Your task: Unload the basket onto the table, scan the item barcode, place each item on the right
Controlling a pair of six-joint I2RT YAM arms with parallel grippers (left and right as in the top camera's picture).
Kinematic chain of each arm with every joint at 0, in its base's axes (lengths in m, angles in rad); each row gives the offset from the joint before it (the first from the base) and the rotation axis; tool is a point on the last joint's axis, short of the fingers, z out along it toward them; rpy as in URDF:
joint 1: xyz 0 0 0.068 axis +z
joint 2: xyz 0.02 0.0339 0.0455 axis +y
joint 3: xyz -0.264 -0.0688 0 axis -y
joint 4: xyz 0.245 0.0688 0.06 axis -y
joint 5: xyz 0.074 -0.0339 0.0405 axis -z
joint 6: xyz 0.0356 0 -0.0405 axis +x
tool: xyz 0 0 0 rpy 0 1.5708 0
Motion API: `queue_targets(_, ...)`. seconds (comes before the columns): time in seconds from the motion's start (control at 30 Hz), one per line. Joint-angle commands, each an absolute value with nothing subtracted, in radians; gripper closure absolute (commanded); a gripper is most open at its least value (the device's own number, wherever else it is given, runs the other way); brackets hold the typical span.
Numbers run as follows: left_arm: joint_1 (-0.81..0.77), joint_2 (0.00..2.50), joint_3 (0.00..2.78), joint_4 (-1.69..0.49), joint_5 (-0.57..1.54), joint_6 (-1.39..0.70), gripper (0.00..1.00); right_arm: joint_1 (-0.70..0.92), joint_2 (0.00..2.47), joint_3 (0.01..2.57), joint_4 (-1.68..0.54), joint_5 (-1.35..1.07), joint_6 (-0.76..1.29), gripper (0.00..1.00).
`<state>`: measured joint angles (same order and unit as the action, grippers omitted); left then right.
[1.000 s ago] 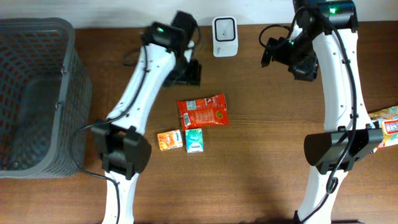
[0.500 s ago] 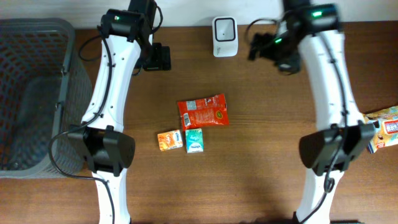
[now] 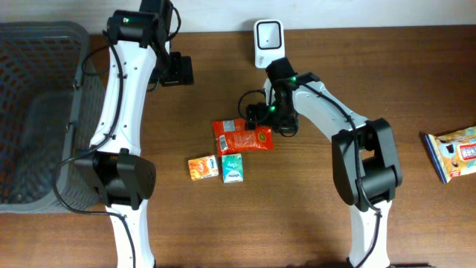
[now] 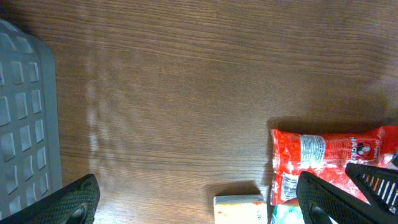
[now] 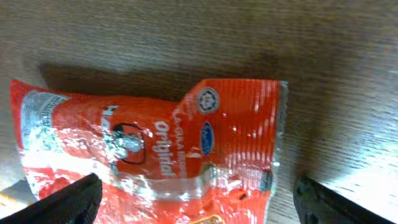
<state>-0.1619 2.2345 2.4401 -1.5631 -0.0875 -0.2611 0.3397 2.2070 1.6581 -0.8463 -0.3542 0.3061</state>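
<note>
Left gripper (image 3: 177, 71) is pulled back toward the far edge, spread, empty. Right gripper (image 3: 262, 119) is swung in, spread, empty, over the red packet (image 3: 243, 135), which lies flat on the table (image 3: 312, 216) near the scanner (image 3: 268, 43). Pickup is judged next.

Red packet (image 5: 155, 149): the word "Original" reads in white slanted letters across its middle, in the right wrist view. Next to the word are a round white seal and a blue oval badge; the lettering in both is too small to read. A white panel at one end of the packet carries fine black print, illegible in both wrist views.

Orange pack (image 3: 202, 167) and teal pack (image 3: 233, 168): print not legible.

Box (image 3: 454, 152) at the desk's right edge: red band with white lettering, unreadable.
</note>
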Motion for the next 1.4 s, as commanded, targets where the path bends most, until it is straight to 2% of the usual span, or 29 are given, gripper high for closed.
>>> queue_targets(0.0,-0.16,2.228,2.435,-1.565,-0.102,-0.256,0.01,0.381,2.207,1.597,-0.797,-0.386,0.297,0.1)
queue_targets(0.07,-0.16,2.228,2.435,-1.565,-0.102,-0.256,0.01,0.393,2.208,1.568,-0.752,-0.385,0.331,0.19)
queue_targets(0.13,-0.16,2.228,2.435,-1.567,-0.102,-0.256,0.01,0.394,2.208,1.541,-0.716,-0.384,0.36,0.39)
queue_targets(0.2,-0.16,2.228,2.435,-1.567,-0.102,-0.256,0.01,0.394,2.208,1.541,-0.713,-0.382,0.36,0.5)
queue_targets(0.3,-0.16,2.228,2.435,-1.566,-0.102,-0.256,0.01,0.393,2.208,1.541,-0.71,-0.382,0.36,0.89)
queue_targets(0.33,-0.16,2.228,2.435,-1.566,-0.102,-0.256,0.01,0.392,2.208,1.541,-0.706,-0.382,0.36,0.96)
queue_targets(0.47,-0.16,2.228,2.435,-1.565,-0.102,-0.256,0.01,0.371,2.176,1.566,-0.737,-0.381,0.36,0.96)
queue_targets(0.63,-0.16,2.229,2.435,-1.565,-0.093,-0.256,0.01,0.339,2.073,1.668,-0.916,-0.378,0.299,0.96)
queue_targets(0.8,-0.17,2.229,2.321,-1.551,0.017,-0.255,0.01,0.334,1.893,1.68,-1.002,-0.233,0.33,0.94)
queue_targets(0.83,-0.173,2.229,2.271,-1.523,0.046,-0.255,0.01,0.337,1.886,1.68,-1.0,-0.242,0.298,0.79)
queue_targets(0.9,-0.176,2.229,2.158,-1.449,0.132,-0.253,0.01,0.354,1.893,1.676,-1.003,-0.25,0.269,0.56)
queue_targets(0.97,-0.181,2.229,2.026,-1.365,0.27,-0.224,0.0,0.361,1.903,1.676,-1.002,-0.25,0.283,0.46)
queue_targets(1.03,-0.187,2.229,1.915,-1.301,0.356,-0.207,0.11,0.35,1.903,1.676,-0.99,-0.253,0.305,0.46)
queue_targets(1.1,-0.199,2.229,1.796,-1.225,0.401,-0.207,0.47,0.315,1.902,1.677,-0.995,-0.259,0.303,0.45)
queue_targets(1.13,-0.205,2.229,1.754,-1.183,0.419,-0.207,0.59,0.301,1.902,1.677,-1.0,-0.259,0.303,0.46)
queue_targets(1.17,-0.215,2.229,1.721,-1.141,0.432,-0.207,0.66,0.286,1.902,1.677,-1.007,-0.269,0.303,0.46)
queue_targets(1.27,-0.256,2.229,1.642,-1.028,0.439,-0.213,0.7,0.239,1.902,1.677,-1.041,-0.288,0.303,0.46)
queue_targets(1.37,-0.297,2.229,1.604,-0.954,0.438,-0.223,0.7,0.2,1.902,1.677,-1.08,-0.291,0.291,0.45)
